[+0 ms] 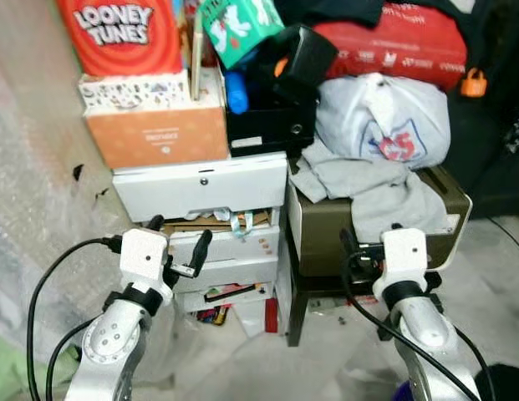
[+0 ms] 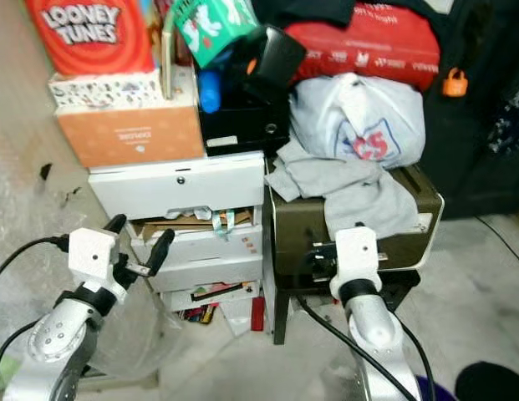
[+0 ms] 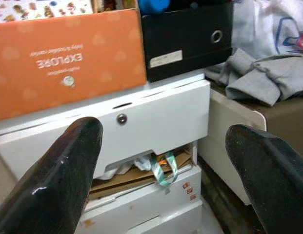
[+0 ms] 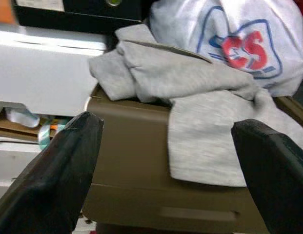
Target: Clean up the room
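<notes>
1. Facing a cluttered stack of storage, the robot is holding both arms raised in front of it; neither claw is carrying anything.
2. Hovering before the white drawers [image 1: 205,188], the left gripper [image 1: 177,243] is standing released, its two black fingers [image 3: 58,170] spread wide apart in the left wrist view, with the drawer front and its small round knob [image 3: 122,118] framed between them.
3. Showing through the gap under that top drawer, cardboard and a striped ribbon [image 3: 163,165] are spilling out, so the drawer is sitting partly open and overfilled.
4. Pointing at the olive-brown box [image 1: 359,230] beside the drawers, the right gripper [image 4: 166,146] is likewise standing released, empty, with its fingers wide apart.
5. Lying draped over the top and front edge of that box, a grey garment [image 4: 190,97] is resting against a white bag with a red and blue logo [image 1: 384,121]; this loose cloth is probably the nearest thing to tidy.
6. Sitting above the drawers, an orange box [image 1: 155,134] and a black file box [image 1: 267,129] are carrying further clutter.
7. Judging from the pose, the step in hand is an approach, with nothing yet grasped.
8. Turning to the left, away from the garment, with both arms held as they are and the grippers still open, is what the next move appears to call for.
</notes>
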You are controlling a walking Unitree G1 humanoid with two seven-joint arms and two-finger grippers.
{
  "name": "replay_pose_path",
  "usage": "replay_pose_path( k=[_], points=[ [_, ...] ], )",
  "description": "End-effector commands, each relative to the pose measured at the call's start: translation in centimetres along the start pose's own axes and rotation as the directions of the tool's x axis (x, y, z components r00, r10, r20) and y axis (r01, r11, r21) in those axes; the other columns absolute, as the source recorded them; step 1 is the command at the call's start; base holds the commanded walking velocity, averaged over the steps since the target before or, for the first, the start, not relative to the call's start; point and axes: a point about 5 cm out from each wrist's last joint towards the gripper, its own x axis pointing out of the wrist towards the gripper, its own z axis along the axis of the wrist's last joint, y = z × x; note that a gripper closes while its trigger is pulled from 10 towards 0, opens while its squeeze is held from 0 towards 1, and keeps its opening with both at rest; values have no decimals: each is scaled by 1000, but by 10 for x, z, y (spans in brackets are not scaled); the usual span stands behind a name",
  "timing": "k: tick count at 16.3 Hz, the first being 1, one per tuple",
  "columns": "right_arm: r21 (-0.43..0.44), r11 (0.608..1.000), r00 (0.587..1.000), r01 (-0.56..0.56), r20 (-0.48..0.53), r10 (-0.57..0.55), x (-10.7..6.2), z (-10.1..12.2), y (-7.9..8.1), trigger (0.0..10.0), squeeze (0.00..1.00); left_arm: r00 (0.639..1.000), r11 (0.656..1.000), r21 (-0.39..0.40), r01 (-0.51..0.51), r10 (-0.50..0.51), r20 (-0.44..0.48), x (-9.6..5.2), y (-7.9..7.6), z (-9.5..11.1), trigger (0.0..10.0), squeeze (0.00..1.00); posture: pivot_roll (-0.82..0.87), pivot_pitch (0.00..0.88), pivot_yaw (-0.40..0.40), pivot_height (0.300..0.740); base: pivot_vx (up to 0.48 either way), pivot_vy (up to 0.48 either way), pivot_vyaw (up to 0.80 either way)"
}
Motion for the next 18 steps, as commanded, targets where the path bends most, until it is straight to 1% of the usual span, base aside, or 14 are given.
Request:
replay_pose_path(
  k=[1,2,8,10,14,17,18],
  points=[
    [-11,1000,1000,16,-5,-16,-1,-2,-4,10000,0,1000,1000,3,23,-23,9,3,-4,3,10000,0,-104,22,11,740,0,0,0],
    [-13,1000,1000,16,-4,-16,-1,-1,-5,10000,0,1000,1000,1,23,-23,11,4,-5,4,10000,0,-105,21,10,740,0,0,0],
    [-27,1000,1000,7,-3,-7,1,0,-5,10000,0,1000,1000,-3,18,-18,16,6,-7,4,10000,0,-105,28,-3,740,0,0,800],
    [-27,1000,1000,5,-3,-5,1,-1,-4,10000,0,1000,1000,15,3,-3,18,7,-8,5,10000,0,-106,32,-5,740,0,0,800],
    [-28,1000,1000,2,-3,-2,1,0,-4,10000,0,1000,1000,25,-4,4,24,7,-8,6,10000,0,-106,32,-7,740,0,0,800],
    [-29,1000,1000,3,-2,-3,2,0,-4,10000,0,999,999,33,31,-32,26,7,-11,8,10000,0,-103,31,-6,740,0,0,800],
    [-31,1000,1000,3,1,-3,2,1,-5,10000,0,998,998,54,43,-45,32,8,-14,11,10000,0,-101,30,-6,740,0,0,800]
  ],
)
